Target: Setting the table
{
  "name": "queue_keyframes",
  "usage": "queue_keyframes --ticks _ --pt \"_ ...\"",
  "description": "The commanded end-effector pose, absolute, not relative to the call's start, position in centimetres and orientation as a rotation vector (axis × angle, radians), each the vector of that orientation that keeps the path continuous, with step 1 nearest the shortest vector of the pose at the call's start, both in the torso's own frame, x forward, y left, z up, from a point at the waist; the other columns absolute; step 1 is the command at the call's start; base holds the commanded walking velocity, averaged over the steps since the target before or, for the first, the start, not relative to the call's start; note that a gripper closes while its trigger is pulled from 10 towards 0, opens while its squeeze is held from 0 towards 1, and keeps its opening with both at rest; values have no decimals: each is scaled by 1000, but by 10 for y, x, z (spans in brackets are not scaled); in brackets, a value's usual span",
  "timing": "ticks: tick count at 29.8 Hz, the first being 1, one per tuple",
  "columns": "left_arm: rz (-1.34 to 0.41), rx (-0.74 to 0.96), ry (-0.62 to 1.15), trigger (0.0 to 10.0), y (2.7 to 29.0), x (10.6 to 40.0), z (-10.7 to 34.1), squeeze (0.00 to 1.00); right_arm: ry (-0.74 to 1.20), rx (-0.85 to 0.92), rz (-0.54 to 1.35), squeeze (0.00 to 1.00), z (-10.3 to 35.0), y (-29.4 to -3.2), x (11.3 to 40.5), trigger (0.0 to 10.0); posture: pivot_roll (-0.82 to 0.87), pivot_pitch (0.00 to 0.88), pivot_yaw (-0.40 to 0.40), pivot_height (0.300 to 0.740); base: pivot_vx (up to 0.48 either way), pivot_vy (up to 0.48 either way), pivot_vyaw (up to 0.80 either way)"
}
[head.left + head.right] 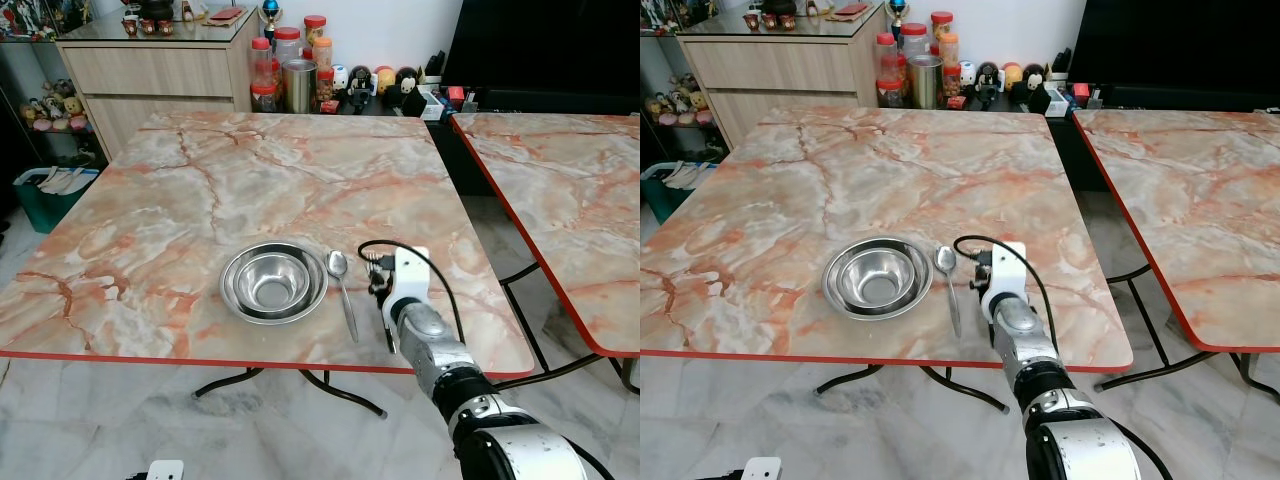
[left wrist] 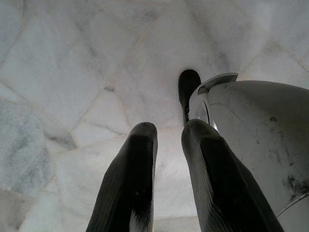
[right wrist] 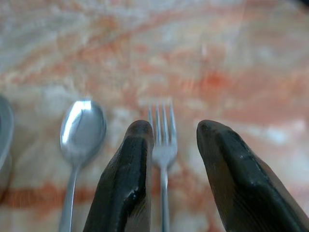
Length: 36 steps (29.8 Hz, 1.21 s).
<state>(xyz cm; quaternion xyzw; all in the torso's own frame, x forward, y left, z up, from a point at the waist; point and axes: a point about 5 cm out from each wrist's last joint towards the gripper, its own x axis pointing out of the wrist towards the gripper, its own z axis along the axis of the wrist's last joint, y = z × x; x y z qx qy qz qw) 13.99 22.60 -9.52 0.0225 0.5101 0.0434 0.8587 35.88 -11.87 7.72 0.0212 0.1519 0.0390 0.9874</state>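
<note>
A steel bowl [image 1: 273,282] sits nested in a steel plate [image 1: 232,290] near the front edge of the marble table [image 1: 200,170]. Just right of it lies a spoon [image 1: 340,275], handle toward me. My right gripper [image 3: 174,128] hovers low over the table right of the spoon, open. A fork [image 3: 162,121] lies flat beside the spoon [image 3: 82,125], its handle running between the two fingers [image 3: 130,164] without either touching it. From the head camera the white wrist [image 1: 408,280] hides part of the fork. My left gripper [image 2: 169,130] hangs idle over the floor, fingers slightly apart.
A second marble table [image 1: 570,180] stands to the right across a narrow gap. Behind the table are a wooden cabinet [image 1: 150,70], jars and figurines [image 1: 290,70] and a dark screen [image 1: 540,40]. A green bin [image 1: 45,195] sits on the floor at the left.
</note>
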Motion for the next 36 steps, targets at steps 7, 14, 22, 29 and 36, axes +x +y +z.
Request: queue_keyframes --ticks 7,14,22,29,36 --pt "69 79 1074 10000 226 137 -96 0 97 60 43 0 92 -130 355 10000 50 0 -34 740 0 -61 0" --pt "72 82 1074 10000 226 137 -96 0 -25 38 62 0 108 -132 355 10000 39 0 -24 740 0 -429 0" --pt "68 90 1074 10000 227 137 -96 0 -80 -2 86 0 118 -127 357 10000 42 0 -21 740 0 -392 345" --pt "71 87 1075 10000 227 137 -96 0 -76 -3 90 0 117 -127 356 10000 32 0 -26 740 243 -387 229" --pt "63 88 1077 10000 226 136 -97 0 -67 -10 71 0 114 -133 355 10000 19 0 -26 740 245 -386 0"
